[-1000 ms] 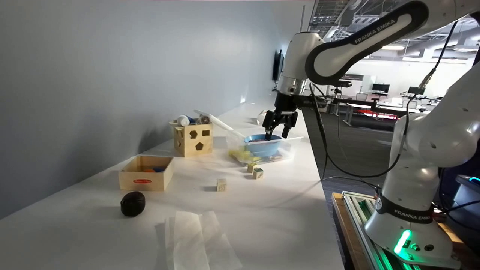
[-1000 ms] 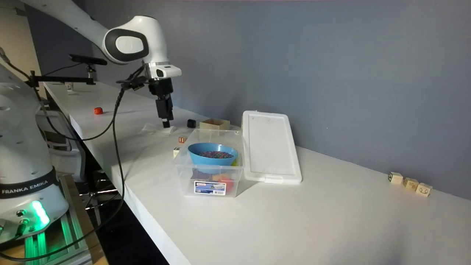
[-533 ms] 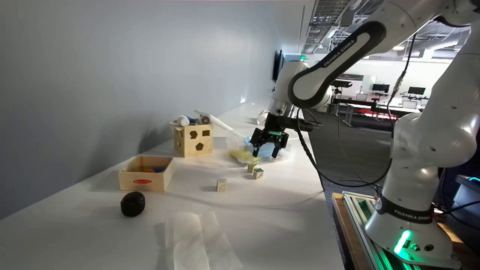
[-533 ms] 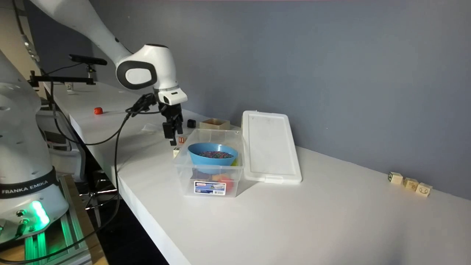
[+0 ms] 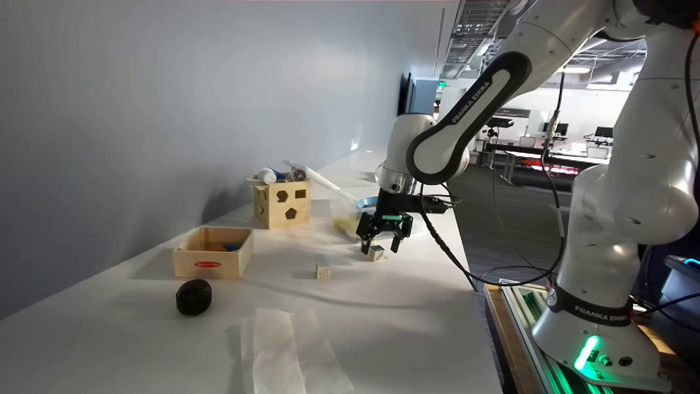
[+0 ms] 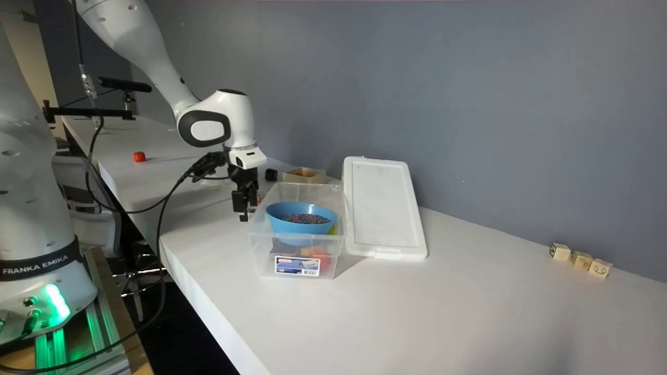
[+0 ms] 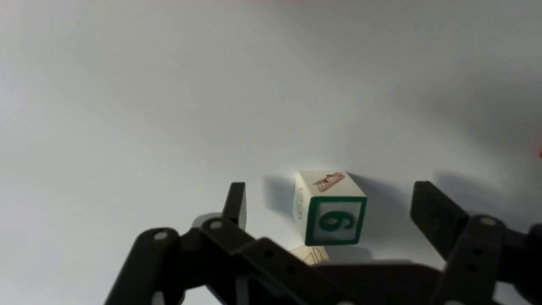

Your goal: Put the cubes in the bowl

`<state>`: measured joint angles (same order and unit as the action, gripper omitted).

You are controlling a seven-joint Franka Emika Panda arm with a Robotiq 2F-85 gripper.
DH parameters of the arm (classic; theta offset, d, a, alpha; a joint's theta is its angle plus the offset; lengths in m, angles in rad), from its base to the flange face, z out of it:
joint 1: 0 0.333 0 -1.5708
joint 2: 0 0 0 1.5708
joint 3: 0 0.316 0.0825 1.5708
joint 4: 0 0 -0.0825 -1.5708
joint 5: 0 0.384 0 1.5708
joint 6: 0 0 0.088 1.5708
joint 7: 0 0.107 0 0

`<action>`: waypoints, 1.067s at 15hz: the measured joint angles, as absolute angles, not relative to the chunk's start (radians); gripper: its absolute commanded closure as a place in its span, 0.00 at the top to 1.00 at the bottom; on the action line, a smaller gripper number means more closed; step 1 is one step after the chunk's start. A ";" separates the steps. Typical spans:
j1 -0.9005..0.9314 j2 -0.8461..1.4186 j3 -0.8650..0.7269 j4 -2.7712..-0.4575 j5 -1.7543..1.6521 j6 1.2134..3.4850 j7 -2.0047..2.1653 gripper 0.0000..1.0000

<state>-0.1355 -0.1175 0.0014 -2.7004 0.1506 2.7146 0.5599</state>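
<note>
The green-framed cube (image 7: pixel 332 212) rests on the bench (image 6: pixel 443 312), between 4 and 5 o'clock from the centre of the wrist view. A second cube (image 7: pixel 311 255) lies at its 7 o'clock, partly covered by the claw (image 7: pixel 330 203); contact between these two cubes cannot be determined. The claw is spread: one finger (image 7: pixel 233 205) stands at the 9 o'clock side of the green-framed cube and one at the 3 o'clock side, with a gap on each side. In an exterior view, a third cube (image 5: pixel 323 270) lies between 8 and 9 o'clock from the claw.

The bowl (image 6: pixel 294 227) is at 3 o'clock from the claw in an exterior view. It sits inside a clear bin (image 6: pixel 263 260) and contains small multicoloured pieces (image 6: pixel 306 219). A white lid (image 6: pixel 383 208) stands tilted beside the bin, toward 3 o'clock. Three further cubes (image 6: pixel 582 259) lie in a row at 3 o'clock, well apart from the bin and near the wall (image 6: pixel 495 130).

In an exterior view, a wooden box (image 5: pixel 278 210) with cut-outs stands between 9 and 10 o'clock from the claw. A shallow wooden tray (image 5: pixel 208 272) stands at 9 o'clock.
</note>
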 measured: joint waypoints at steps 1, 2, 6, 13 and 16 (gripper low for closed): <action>-0.132 -0.106 0.001 -2.692 0.151 2.719 0.566 1.00; -0.129 -0.096 0.001 -2.683 0.151 2.721 0.574 0.87; -0.124 -0.062 0.001 -2.651 0.150 2.721 0.597 0.50; -0.103 -0.066 0.001 -2.642 0.109 2.721 0.641 0.09; -0.101 -0.158 0.001 -2.651 0.051 2.709 0.653 0.09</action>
